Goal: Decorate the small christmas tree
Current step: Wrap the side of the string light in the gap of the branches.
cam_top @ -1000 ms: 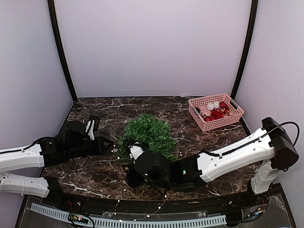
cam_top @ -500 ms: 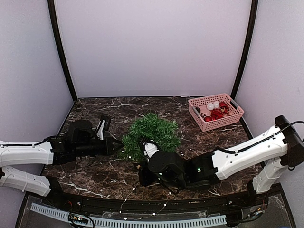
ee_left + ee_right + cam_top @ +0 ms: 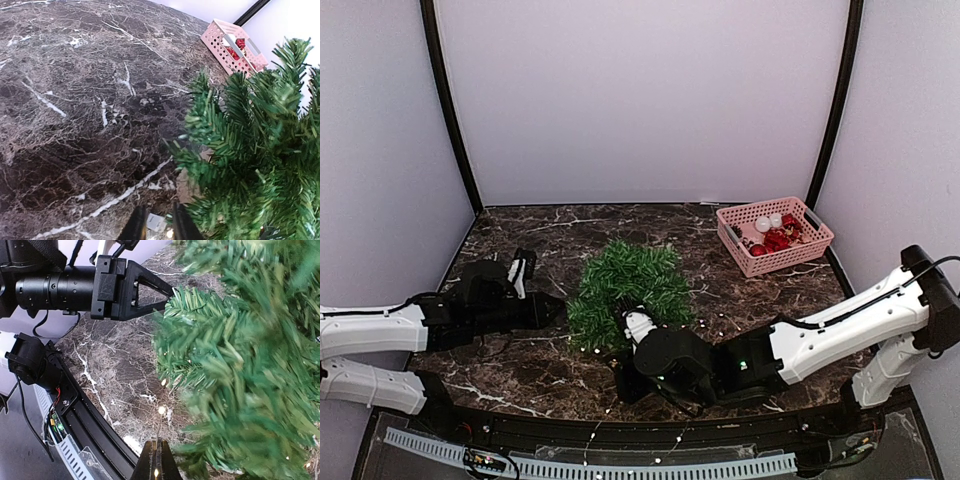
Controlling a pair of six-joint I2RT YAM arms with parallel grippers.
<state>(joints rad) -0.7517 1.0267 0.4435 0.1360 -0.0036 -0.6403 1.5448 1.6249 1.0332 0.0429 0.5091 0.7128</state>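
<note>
The small christmas tree (image 3: 625,290) stands mid-table, a bushy green tree with a thin wire of tiny white lights (image 3: 159,410) trailing from it. My left gripper (image 3: 558,309) points at the tree's left edge. In the left wrist view, the left gripper (image 3: 158,212) has its jaws a little apart, with a small white tag and a lit bulb (image 3: 170,233) lying in the gap. Low at the tree's near side is my right gripper (image 3: 625,375). In the right wrist view, the right gripper (image 3: 156,442) is shut on the light wire. The left gripper (image 3: 167,290) also shows there, touching the branches.
A pink basket (image 3: 770,262) of red and white ornaments sits at the back right, also seen as the pink basket (image 3: 220,37) in the left wrist view. More of the light string (image 3: 620,452) hangs over the table's front rail (image 3: 590,468). Dark marble table (image 3: 520,230) all round.
The left gripper's jaws have parted slightly and it has drawn back a little to the left. The tree has shifted slightly left. The right arm has moved rightward, still pinching the wire.
</note>
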